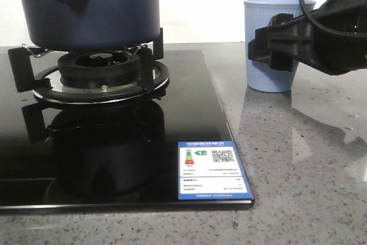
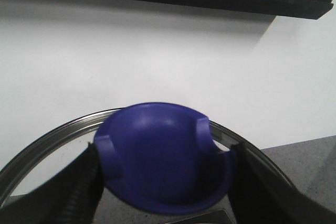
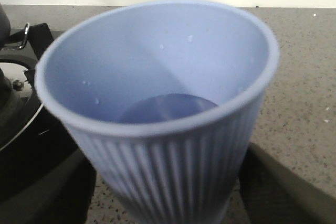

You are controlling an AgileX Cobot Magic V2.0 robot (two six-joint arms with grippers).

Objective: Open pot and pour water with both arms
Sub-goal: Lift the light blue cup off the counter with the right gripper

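The pot looks smooth, matt dark-blue enamel on a black metal burner grate. The cooktop is glossy black glass, mirror-like. The ribbed cup appears matt plastic; the counter is speckled polished stone.

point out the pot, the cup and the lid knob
pot (image 1: pixel 109 10): front view, on its dark blue side wall.
cup (image 3: pixel 157 72): right wrist view, on its light blue inner wall.
lid knob (image 2: pixel 163 156): left wrist view, on the middle of the blue knob.

one pot, one cup, one burner
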